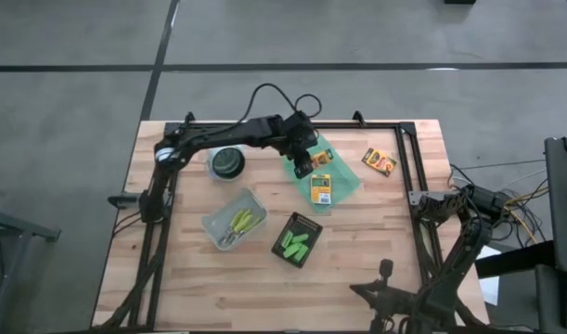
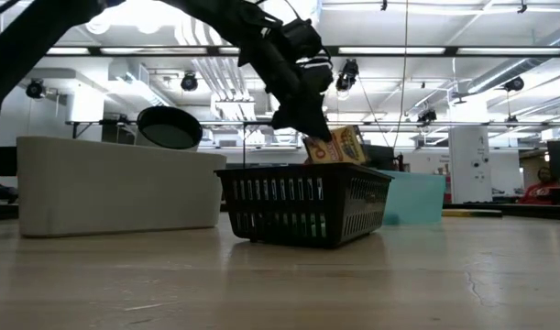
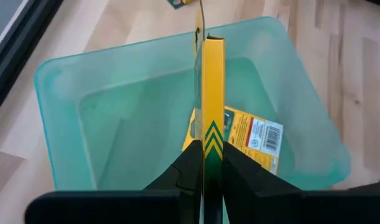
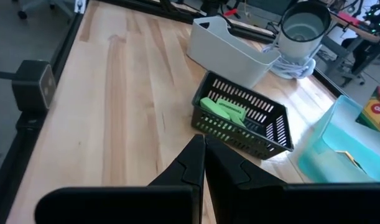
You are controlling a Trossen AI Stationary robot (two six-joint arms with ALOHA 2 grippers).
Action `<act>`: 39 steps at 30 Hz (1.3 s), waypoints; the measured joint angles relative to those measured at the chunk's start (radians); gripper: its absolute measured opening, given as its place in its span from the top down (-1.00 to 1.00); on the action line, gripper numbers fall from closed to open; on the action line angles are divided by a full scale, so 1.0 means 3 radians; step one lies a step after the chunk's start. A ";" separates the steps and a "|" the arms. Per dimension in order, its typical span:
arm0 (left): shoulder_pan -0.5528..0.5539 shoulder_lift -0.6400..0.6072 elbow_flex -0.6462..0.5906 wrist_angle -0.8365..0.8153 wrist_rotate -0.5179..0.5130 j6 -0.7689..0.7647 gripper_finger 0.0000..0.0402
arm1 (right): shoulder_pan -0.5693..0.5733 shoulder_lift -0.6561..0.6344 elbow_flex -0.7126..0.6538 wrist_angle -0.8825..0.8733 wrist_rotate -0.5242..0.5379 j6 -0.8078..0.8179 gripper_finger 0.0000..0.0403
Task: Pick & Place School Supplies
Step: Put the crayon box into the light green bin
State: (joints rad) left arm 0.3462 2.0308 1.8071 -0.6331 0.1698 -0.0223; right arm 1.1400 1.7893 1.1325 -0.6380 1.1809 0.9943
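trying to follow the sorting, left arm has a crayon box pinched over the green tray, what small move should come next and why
Probably lower it and release. The left pincer is shut on a crayon box, held on edge above the translucent green tray, where another crayon box already lies flat. The right pincer waits shut, off to the side.

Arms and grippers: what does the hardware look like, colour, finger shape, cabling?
Both arms are dark, near-black, jointed links. The left gripper and right gripper each have two flat black fingers tapering to angled tips, mounted on a wide black crossbar. A black cable loops above the left arm; a bundle of loose wires lies beside the right arm's base. No markings visible.
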 joint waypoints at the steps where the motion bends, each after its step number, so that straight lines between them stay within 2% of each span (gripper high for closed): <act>1: 0.0000 0.0014 0.0001 0.0018 0.0000 -0.0003 0.79 | -0.0007 0.0000 -0.0004 -0.0003 0.0000 0.0000 0.96; 8: -0.0009 0.0020 -0.0245 0.0175 -0.0005 -0.0285 0.79 | -0.0048 -0.0001 -0.0009 0.0003 -0.0001 0.0001 0.96; 16: -0.0059 0.0020 -0.0518 0.0600 -0.0006 -0.0319 0.79 | -0.0074 -0.0001 -0.0030 -0.0001 -0.0003 0.0001 0.96; 26: -0.0057 0.0020 -0.0685 0.0653 -0.0019 -0.0547 0.78 | -0.0072 -0.0001 -0.0031 0.0000 -0.0002 0.0000 0.96; 31: -0.0055 0.0020 -0.0685 0.0677 -0.0218 -0.0636 0.67 | -0.0072 -0.0001 -0.0032 -0.0001 -0.0003 0.0000 0.96; 39: -0.0055 0.0020 -0.0685 0.0692 -0.0223 -0.0631 0.53 | -0.0072 -0.0001 -0.0036 -0.0001 -0.0003 0.0001 0.96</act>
State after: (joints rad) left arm 0.3298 2.0369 1.6016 -0.4255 0.1028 -0.2115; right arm 1.1183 1.7889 1.1217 -0.6384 1.1801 0.9947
